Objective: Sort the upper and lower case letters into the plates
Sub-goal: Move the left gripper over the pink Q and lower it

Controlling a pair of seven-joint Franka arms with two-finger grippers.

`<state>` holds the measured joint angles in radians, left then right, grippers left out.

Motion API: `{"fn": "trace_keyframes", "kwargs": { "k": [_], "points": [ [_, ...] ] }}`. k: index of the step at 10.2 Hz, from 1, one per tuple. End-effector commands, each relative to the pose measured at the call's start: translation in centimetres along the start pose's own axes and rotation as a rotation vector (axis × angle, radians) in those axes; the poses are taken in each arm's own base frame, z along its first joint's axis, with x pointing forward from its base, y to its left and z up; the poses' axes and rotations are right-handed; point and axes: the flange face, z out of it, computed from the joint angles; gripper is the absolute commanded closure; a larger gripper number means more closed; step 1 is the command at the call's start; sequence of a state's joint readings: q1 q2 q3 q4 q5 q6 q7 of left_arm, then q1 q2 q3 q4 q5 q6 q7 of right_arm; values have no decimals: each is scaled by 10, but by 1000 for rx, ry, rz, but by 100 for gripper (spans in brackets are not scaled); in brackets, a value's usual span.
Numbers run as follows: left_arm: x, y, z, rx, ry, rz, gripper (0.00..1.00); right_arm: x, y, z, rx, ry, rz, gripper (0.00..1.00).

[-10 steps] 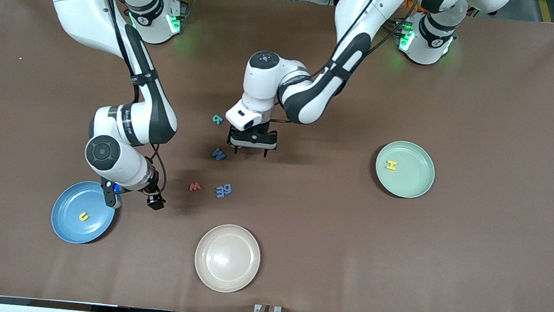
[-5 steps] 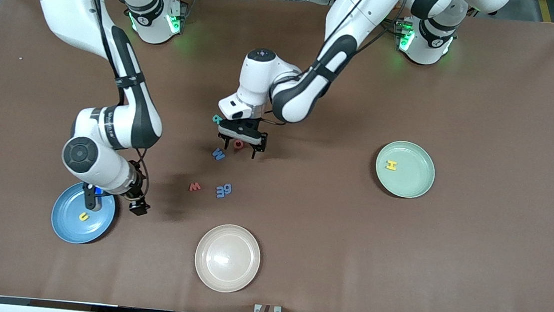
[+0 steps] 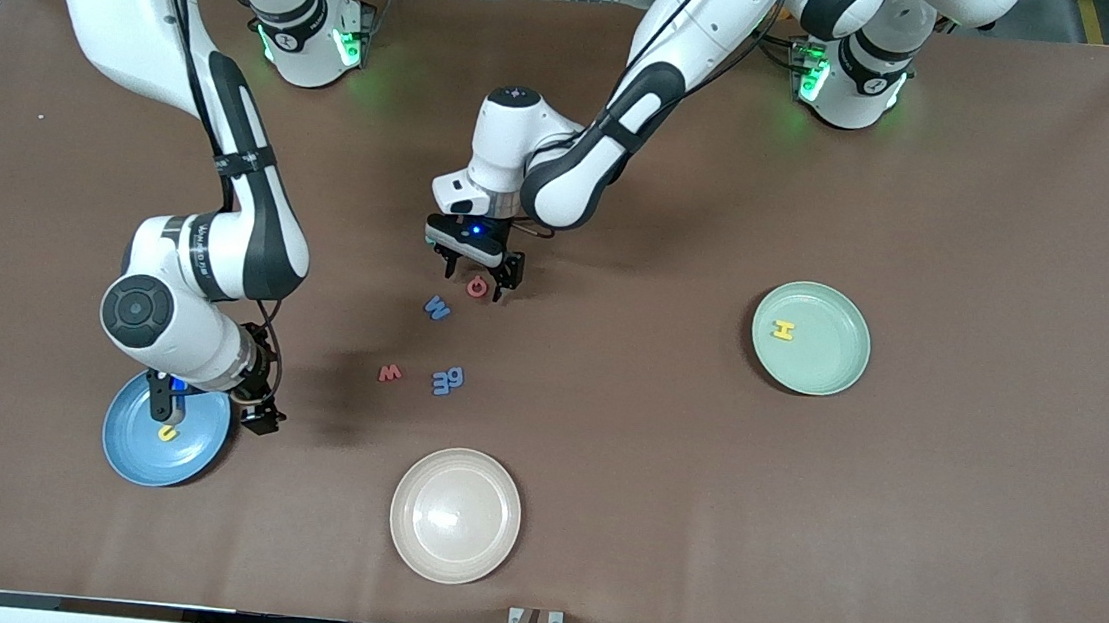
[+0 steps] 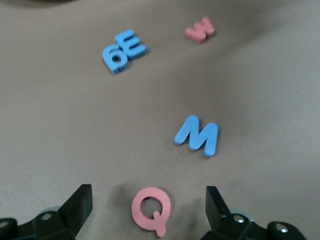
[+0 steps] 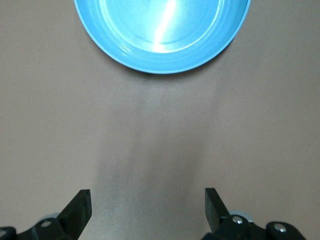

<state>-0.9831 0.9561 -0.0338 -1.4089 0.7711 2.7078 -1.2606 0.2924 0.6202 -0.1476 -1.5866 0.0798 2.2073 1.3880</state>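
So I've got the left gripper [image 3: 479, 276] down low over the middle of the table, fingers spread wide with nothing in them, and the red Q [image 3: 478, 287] sits on the table right between the fingertips in my left wrist view. A blue M [image 3: 436, 307] lies just beside it, nearer the front camera. Nearer again are a red w [image 3: 391, 372] and a touching blue pair of letters [image 3: 448, 380].

The right gripper [image 3: 212, 414] hangs over the table at the edge of the blue plate [image 3: 132, 460], also wide open and empty. That plate has the yellow u [image 3: 167, 432] on it. The mint plate [image 3: 825, 370] off to my left holds a yellow H [image 3: 784, 330]. A beige plate [image 3: 454, 515] sits nearest the camera.
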Motion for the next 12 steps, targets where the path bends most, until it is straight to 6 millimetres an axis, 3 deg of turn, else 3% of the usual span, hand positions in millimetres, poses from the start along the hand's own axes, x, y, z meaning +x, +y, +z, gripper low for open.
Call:
{"fn": "trace_keyframes", "kwargs": {
  "k": [1,3,5,6,7,12],
  "points": [
    [-9,-3,14,7,11,21,0,7,-2,-6,3,-13,10,0],
    [-11,-5,18,10,2,-30,1,7,-2,-6,3,-13,10,0],
    [-11,-4,18,9,2,-96,15,7,-2,-6,2,-12,8,0],
    [-15,3,14,-5,-7,-129,29,7,-2,-6,2,-12,0,0],
    [-17,6,12,-11,-11,-148,35,7,-2,-6,2,-12,-4,0],
    [-11,11,7,-29,-67,-273,50,7,-2,-6,2,-11,-7,0]
  ]
}}
